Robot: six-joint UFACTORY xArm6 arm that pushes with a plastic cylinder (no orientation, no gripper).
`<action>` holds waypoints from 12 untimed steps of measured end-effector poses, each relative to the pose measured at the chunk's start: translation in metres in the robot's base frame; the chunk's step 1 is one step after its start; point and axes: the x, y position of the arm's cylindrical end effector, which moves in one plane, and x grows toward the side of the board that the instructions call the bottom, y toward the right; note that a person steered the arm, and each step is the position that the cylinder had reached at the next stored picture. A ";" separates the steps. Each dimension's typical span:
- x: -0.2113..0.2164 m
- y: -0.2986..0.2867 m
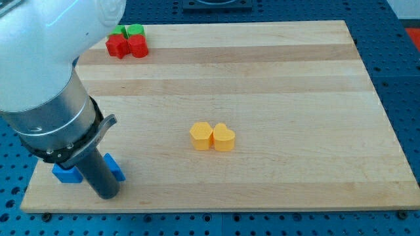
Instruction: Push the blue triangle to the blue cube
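Two blue blocks lie at the board's bottom left corner, both partly hidden by my arm. One blue block (65,173) shows to the left of the rod and looks box-like. The other blue block (115,167) shows to the right of the rod, with a slanted edge. I cannot tell for sure which is the triangle and which the cube. My tip (107,195) rests on the board just below the right blue block, with a clear gap to the left one.
Two red blocks (118,46) (138,46) and two green blocks (134,31) (118,31) cluster at the top left. Two yellow blocks (201,136) (224,137) sit side by side near the middle. The wooden board's bottom edge (216,204) is close below my tip.
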 end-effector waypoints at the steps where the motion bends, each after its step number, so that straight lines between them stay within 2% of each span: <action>1: 0.001 0.014; 6: -0.012 0.043; 12: -0.019 0.033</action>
